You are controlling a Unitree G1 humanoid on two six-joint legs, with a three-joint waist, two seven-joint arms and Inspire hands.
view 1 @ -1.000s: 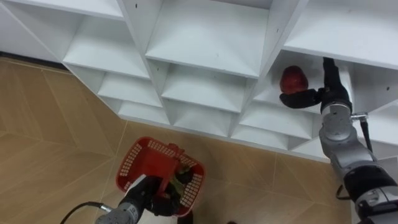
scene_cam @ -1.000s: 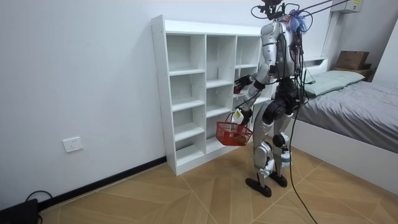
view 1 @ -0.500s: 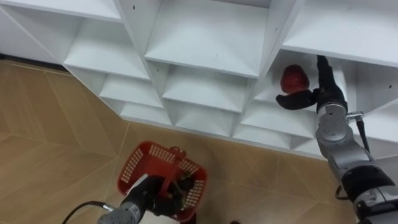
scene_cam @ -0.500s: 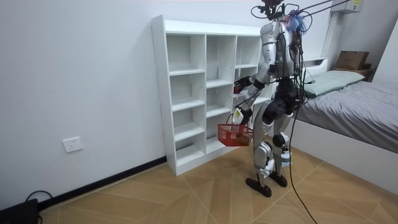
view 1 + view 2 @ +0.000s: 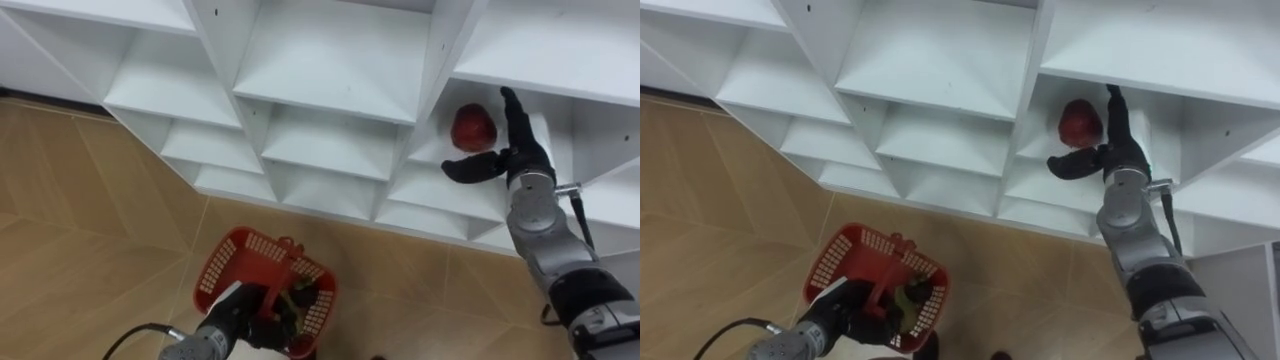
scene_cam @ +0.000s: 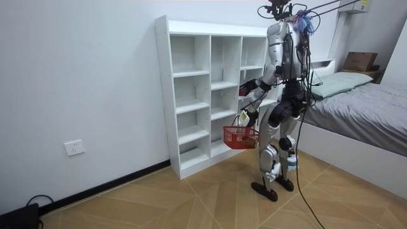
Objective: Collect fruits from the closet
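The right robot hand (image 5: 505, 158) cups open beside the red fruit (image 5: 472, 127) in a right compartment of the closet (image 5: 330, 60), poised to close, while the left robot hand (image 5: 235, 312) grips the red basket (image 5: 210, 270) handle, low and near, ready to receive it

Soft, even light fills the room: in the room view the white wall (image 6: 82, 76) and white shelf unit (image 6: 210, 95) are bright, with pale grey shade deepening toward the backs of the compartments. From the head camera the shelf boards look near-white and their side walls light grey; the compartment around the red fruit (image 5: 472, 128) is dimmer, the right hand (image 5: 512, 158) dark against it, and the inside of the red basket (image 5: 215, 270) lies in shade.
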